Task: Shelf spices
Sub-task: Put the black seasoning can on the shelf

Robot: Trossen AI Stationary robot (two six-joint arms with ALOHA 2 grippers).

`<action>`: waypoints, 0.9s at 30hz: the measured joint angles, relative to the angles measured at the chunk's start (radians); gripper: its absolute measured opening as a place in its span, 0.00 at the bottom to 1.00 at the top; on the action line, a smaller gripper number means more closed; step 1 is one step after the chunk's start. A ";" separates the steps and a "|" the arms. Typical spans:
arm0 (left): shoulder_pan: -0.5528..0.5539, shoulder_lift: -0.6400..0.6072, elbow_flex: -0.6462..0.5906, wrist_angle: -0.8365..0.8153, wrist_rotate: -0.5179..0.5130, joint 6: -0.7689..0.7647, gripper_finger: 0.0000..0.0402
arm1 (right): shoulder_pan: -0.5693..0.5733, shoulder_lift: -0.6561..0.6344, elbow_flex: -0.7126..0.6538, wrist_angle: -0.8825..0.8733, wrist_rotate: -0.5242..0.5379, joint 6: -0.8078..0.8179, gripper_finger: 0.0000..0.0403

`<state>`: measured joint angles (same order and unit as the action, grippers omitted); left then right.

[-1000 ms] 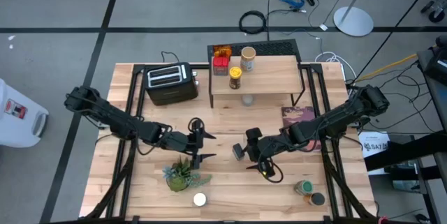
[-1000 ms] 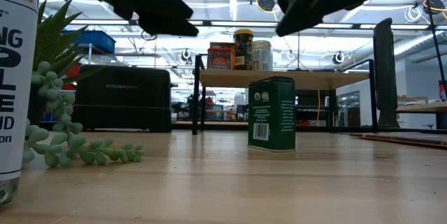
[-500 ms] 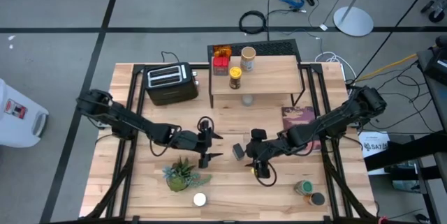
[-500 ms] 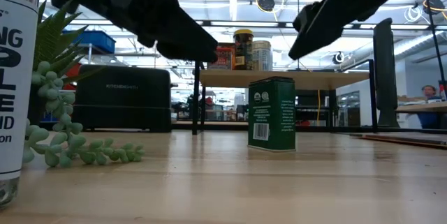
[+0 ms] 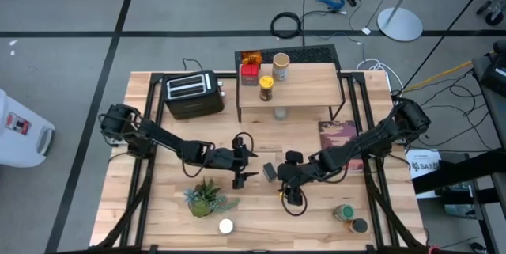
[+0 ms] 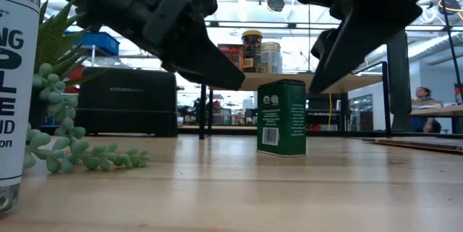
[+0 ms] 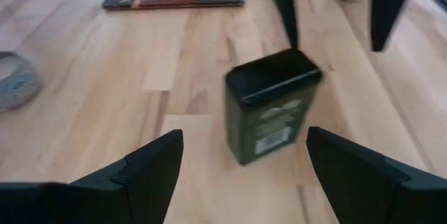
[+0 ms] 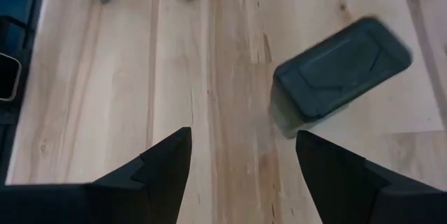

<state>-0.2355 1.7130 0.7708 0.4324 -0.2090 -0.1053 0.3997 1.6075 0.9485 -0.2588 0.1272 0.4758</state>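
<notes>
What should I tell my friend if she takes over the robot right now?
Left gripper: open, empty, beside the dark green tin.
Right gripper: open, empty, on the tin's other side.
The tin stands upright on the table, untouched.
Done: four spices sit on the shelf.
Left: the tin, the white-capped shaker by the plant, two containers near the front right corner, and one jar just in front of the shelf.

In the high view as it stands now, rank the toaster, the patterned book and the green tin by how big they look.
Largest to smallest:
1. Black toaster
2. Patterned book, partly hidden by the right arm, so its full extent is unsure; it could come close to the toaster
3. Green tin, clearly the smallest
</notes>
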 joint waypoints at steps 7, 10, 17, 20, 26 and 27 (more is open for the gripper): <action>0.037 0.000 0.001 0.000 -0.003 -0.021 0.79 | 0.001 0.047 0.000 0.010 0.001 0.007 0.61; 0.045 0.000 0.001 0.000 -0.003 -0.021 0.79 | 0.001 0.067 0.000 0.051 0.000 0.007 0.61; 0.048 0.000 0.001 -0.013 -0.004 -0.021 0.79 | 0.001 0.084 0.000 0.128 -0.001 -0.013 0.61; 0.048 0.000 0.001 -0.048 -0.034 -0.038 0.79 | 0.001 0.085 0.000 0.129 -0.001 -0.011 0.61; 0.048 0.000 0.001 -0.088 -0.033 -0.048 0.79 | 0.001 0.085 0.000 0.134 -0.026 0.010 0.61; 0.046 0.000 0.001 -0.085 -0.031 -0.048 0.79 | 0.001 0.085 0.000 0.139 -0.036 0.011 0.61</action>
<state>-0.1893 1.7130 0.7719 0.3469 -0.2401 -0.1531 0.4011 1.6924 0.9485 -0.1198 0.0914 0.4864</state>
